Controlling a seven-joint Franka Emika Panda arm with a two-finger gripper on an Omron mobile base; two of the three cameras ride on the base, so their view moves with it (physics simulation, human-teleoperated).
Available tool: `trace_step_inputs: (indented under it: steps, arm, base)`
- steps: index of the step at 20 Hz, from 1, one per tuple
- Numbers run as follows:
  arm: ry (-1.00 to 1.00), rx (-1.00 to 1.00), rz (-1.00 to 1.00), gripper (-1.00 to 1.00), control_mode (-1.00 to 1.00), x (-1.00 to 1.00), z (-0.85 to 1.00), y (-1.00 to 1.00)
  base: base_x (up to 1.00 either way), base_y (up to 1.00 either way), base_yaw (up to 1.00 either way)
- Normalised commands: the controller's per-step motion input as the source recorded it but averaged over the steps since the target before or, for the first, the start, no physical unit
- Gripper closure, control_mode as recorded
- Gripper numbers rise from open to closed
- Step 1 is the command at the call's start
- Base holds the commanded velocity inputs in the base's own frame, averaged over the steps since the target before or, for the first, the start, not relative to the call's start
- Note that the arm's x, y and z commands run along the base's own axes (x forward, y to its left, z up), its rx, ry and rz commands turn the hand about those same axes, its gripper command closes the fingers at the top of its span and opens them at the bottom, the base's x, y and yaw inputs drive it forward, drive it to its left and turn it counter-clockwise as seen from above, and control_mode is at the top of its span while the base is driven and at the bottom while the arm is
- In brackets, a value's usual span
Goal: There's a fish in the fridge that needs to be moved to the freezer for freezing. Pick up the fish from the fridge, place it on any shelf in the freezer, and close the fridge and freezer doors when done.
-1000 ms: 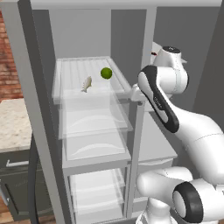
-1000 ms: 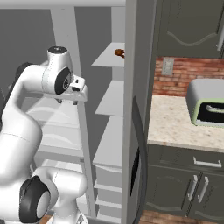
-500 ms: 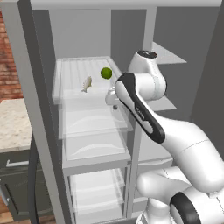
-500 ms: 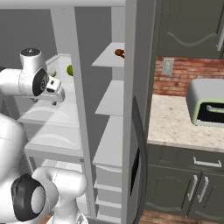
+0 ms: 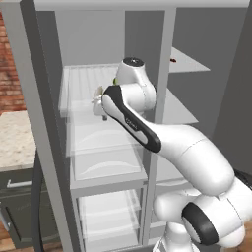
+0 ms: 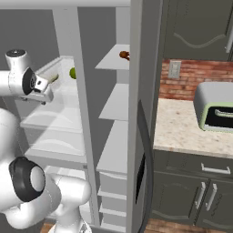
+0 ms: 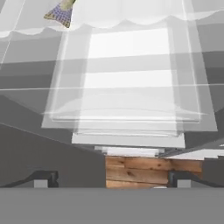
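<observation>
The fish [image 5: 97,92] lies on the upper glass shelf of the fridge [image 5: 74,147], beside a green ball [image 6: 73,73]. From the right, the fish [image 6: 54,78] shows just behind the hand. My gripper [image 5: 104,115] is inside the fridge, close in front of the fish, pointing down, open with nothing between its fingers. In the hand view only the fish's tail fin [image 7: 60,14] shows at the top left, above my gripper [image 7: 111,179]. The freezer [image 6: 116,136] stands open to the right. Both doors stand open: the fridge door [image 5: 29,123] and the freezer door [image 6: 145,113].
A small brown item [image 6: 124,55] sits on the freezer's top shelf. Glass shelves and see-through drawers [image 7: 129,87] lie below the hand, with wooden floor [image 7: 135,168] under them. A stone counter with a pale green toaster oven [image 6: 214,111] is to the right.
The arm has swung left from the divider into the fridge, up to the fish. The jaws have stayed open. The fish and the ball have not moved.
</observation>
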Motion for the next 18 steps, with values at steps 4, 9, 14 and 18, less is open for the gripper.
trace_step_inputs:
  steps: [4,9,14,18]
  arm:
    - [0.00,0.00,-0.03,-1.00,-1.00,0.42,0.07,0.33]
    - [0.01,0.00,-0.01,-1.00,-1.00,0.40,0.11,0.07]
    - [0.00,0.00,0.00,-1.00,-1.00,0.42,0.00,0.06]
    - [0.00,0.00,0.00,-1.00,-1.00,0.38,0.00,0.15]
  base:
    - [0.00,0.00,0.00]
    - [0.00,0.00,0.00]
    - [0.00,0.00,0.00]
    - [0.00,0.00,0.00]
